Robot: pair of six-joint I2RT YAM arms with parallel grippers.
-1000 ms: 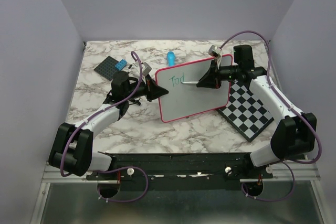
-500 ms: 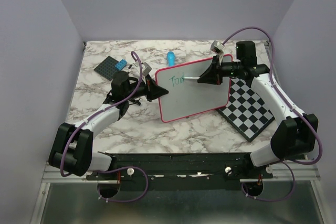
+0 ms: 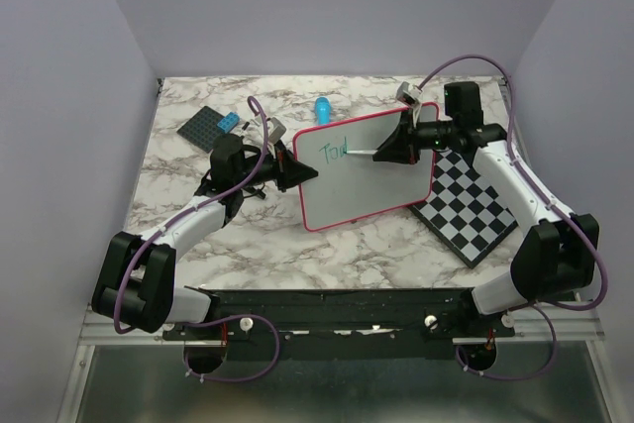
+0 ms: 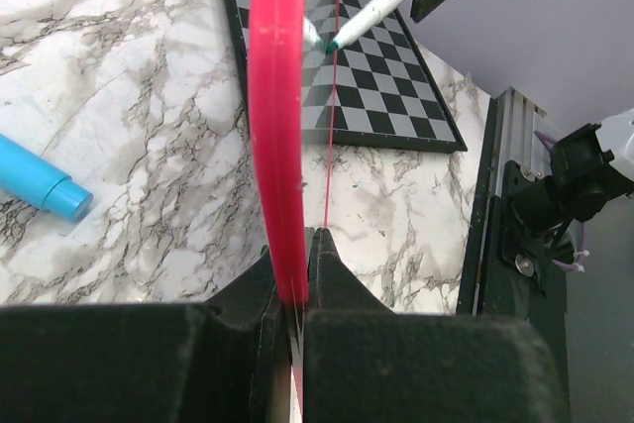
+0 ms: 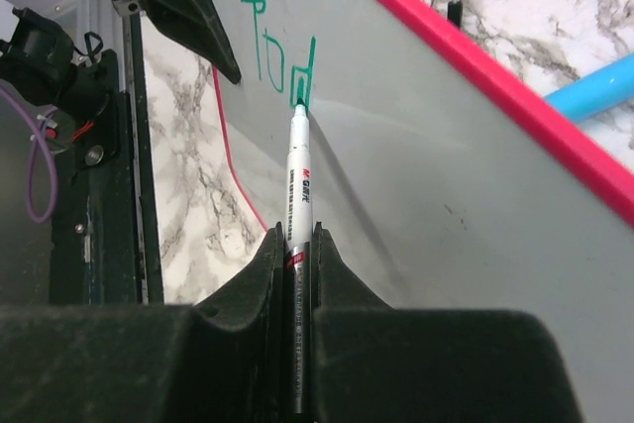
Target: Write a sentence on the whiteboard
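Observation:
The whiteboard (image 3: 371, 180), white with a pink-red rim, stands tilted up off the marble table. My left gripper (image 3: 294, 167) is shut on its left rim, and in the left wrist view the rim (image 4: 277, 116) runs edge-on out of that gripper (image 4: 302, 245). My right gripper (image 3: 382, 154) is shut on a white marker (image 5: 299, 190). The marker's green tip (image 5: 300, 106) rests on the board face (image 5: 446, 185) at the third letter. The sentence (image 3: 335, 151) stands as green letters reading roughly "Tod" (image 5: 277, 47) at the board's upper left.
A black-and-white chessboard (image 3: 474, 210) lies flat under the right arm, partly behind the whiteboard. A blue cylinder (image 3: 322, 107) lies on the table behind the board. A dark studded plate (image 3: 206, 126) with a blue piece sits at back left. Lilac walls enclose three sides.
My right wrist has shifted slightly toward the back right, with the marker tip staying at the third letter. The left arm and the board have not moved.

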